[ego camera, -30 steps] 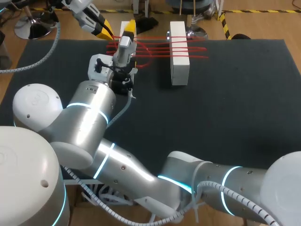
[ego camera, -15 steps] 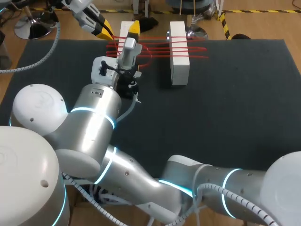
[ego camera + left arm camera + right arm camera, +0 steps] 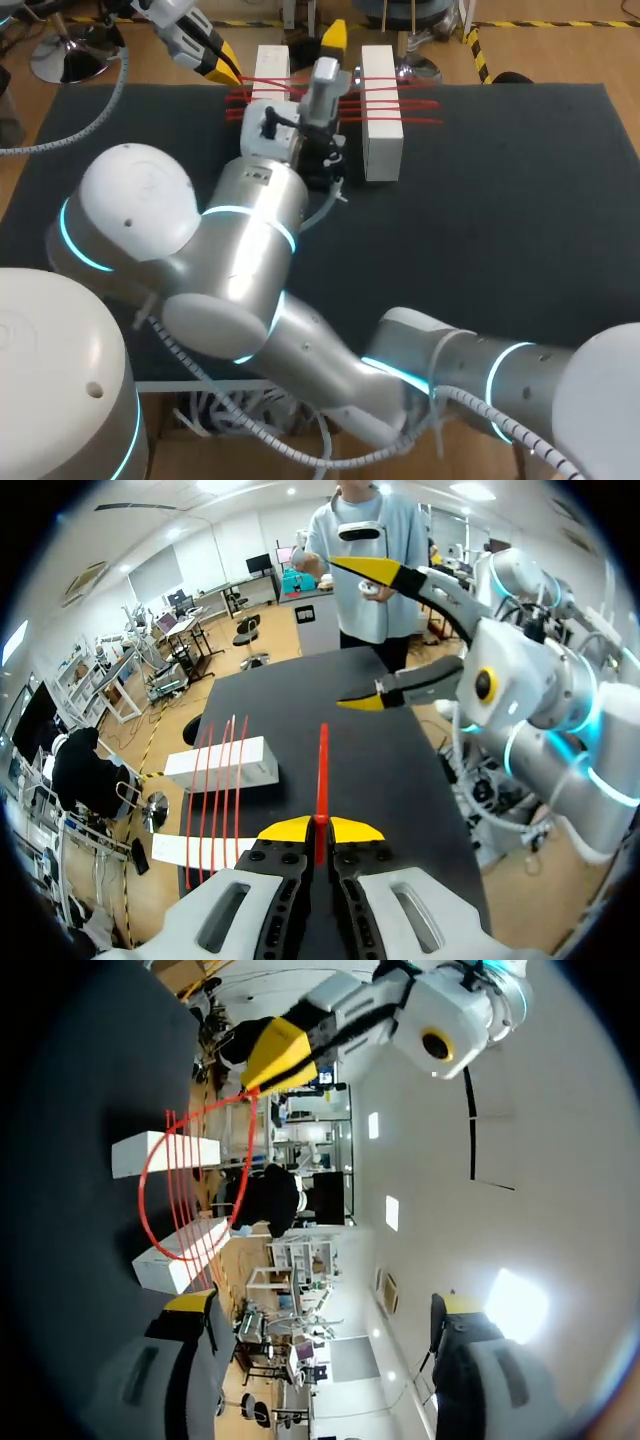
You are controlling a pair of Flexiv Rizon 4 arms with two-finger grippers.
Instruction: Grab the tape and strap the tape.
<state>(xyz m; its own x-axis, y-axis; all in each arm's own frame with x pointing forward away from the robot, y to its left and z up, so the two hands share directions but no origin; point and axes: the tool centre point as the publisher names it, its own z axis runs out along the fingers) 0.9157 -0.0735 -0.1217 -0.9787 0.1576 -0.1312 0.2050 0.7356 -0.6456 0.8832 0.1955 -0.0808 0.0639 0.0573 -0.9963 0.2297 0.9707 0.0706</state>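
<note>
Left hand (image 3: 320,832) pinches the tape (image 3: 322,770); right hand (image 3: 322,1305), spread empty between the white blocks (image 3: 380,110) it seems, could snag wound strands.

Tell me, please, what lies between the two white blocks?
In the head view, red tape strands span the gap from left block to right block, with the right gripper there too.

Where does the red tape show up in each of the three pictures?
Head view: red tape stretched across two white blocks at the table's far side.
Left wrist view: tape pinched between the left fingers, running ahead.
Right wrist view: tape looping over the blocks, ahead of the right fingers.
Shared landmark: the white blocks.
</note>
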